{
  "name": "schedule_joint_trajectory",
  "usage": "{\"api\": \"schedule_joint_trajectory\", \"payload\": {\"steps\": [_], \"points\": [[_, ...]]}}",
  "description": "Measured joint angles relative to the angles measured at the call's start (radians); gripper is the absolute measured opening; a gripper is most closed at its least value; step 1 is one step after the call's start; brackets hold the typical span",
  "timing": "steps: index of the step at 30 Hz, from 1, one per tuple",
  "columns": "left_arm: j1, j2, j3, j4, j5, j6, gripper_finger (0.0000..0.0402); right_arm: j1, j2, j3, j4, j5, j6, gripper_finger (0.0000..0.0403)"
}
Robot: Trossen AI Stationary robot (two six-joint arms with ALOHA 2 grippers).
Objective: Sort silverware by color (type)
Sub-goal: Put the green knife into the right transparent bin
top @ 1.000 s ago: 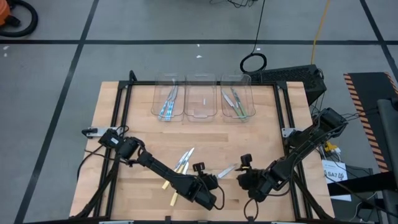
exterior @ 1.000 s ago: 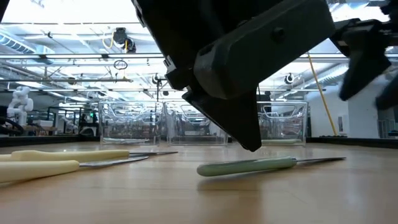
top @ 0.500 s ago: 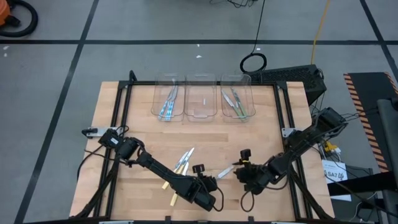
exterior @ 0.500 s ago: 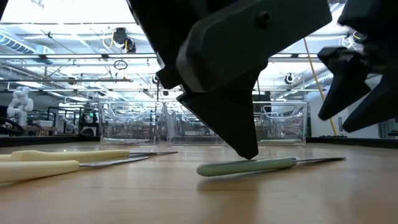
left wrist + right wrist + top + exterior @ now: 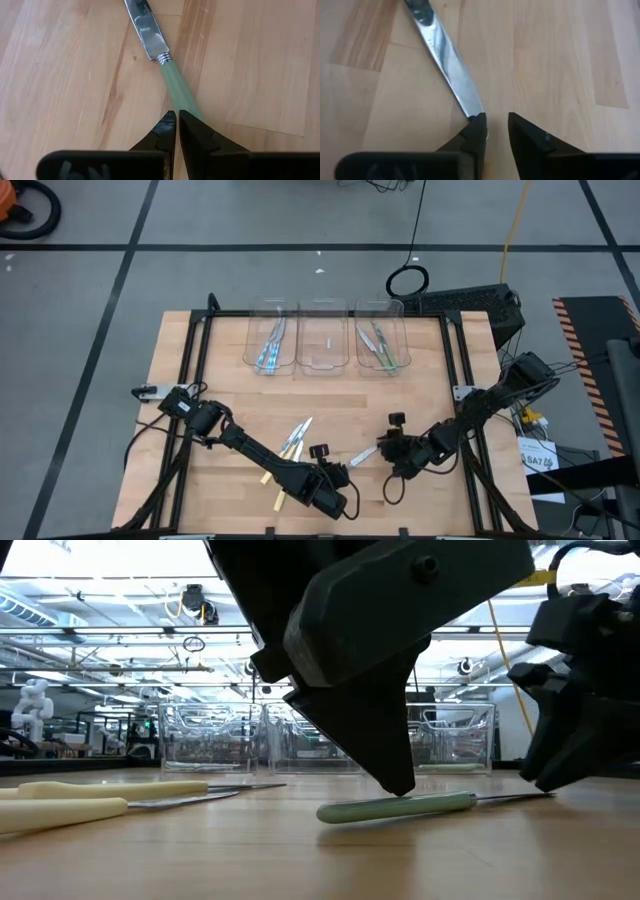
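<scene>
A green-handled knife lies flat on the wooden table near its front edge, between my two grippers. My left gripper is shut, its tips down on the green handle. My right gripper stands open by a narrow gap at the silvery blade's tip, low over the table. Yellow-handled silverware lies to the left of the knife, seen also in the low view. My left gripper presses its shut fingertips down on the knife's green handle, about midway along it. The fingers slant down from above and run along the handle. The knife lies flat on the table. My right gripper has one finger at the blade's tip; whether they touch I cannot tell.
Three clear bins stand in a row at the table's far side: the left one holds blue-handled pieces, the right one green-handled ones, with the middle bin between them. Another yellow-handled piece lies by the front edge.
My right gripper has come down and toward the table's far side, to the knife's blade tip, and the gap between its fingers has narrowed. The knife has stayed where it was.
</scene>
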Motion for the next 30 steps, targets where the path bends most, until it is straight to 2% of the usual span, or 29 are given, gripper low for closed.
{"api": "schedule_joint_trajectory", "payload": {"steps": [7, 13, 21, 25, 30], "points": [[0.000, 0.000, 0.000, 0.000, 0.005, 0.000, 0.0030, -0.017, 0.000, -0.002, -0.001, -0.019, 0.002, 0.0030], [0.000, -0.001, 0.005, -0.008, 0.020, -0.005, 0.0031, -0.029, -0.002, -0.001, -0.009, -0.088, 0.006, 0.0005], [-0.011, -0.003, 0.178, -0.233, 0.020, -0.136, 0.0031, -0.028, -0.003, 0.000, -0.018, -0.113, 0.018, 0.0003], [-0.045, -0.007, 0.234, -0.224, -0.017, -0.167, 0.0031, -0.028, -0.003, 0.000, -0.018, -0.117, 0.020, 0.0003], [-0.066, -0.003, 0.222, -0.234, -0.028, -0.184, 0.0032, -0.028, -0.002, 0.000, -0.019, -0.119, 0.037, 0.0004]]}}
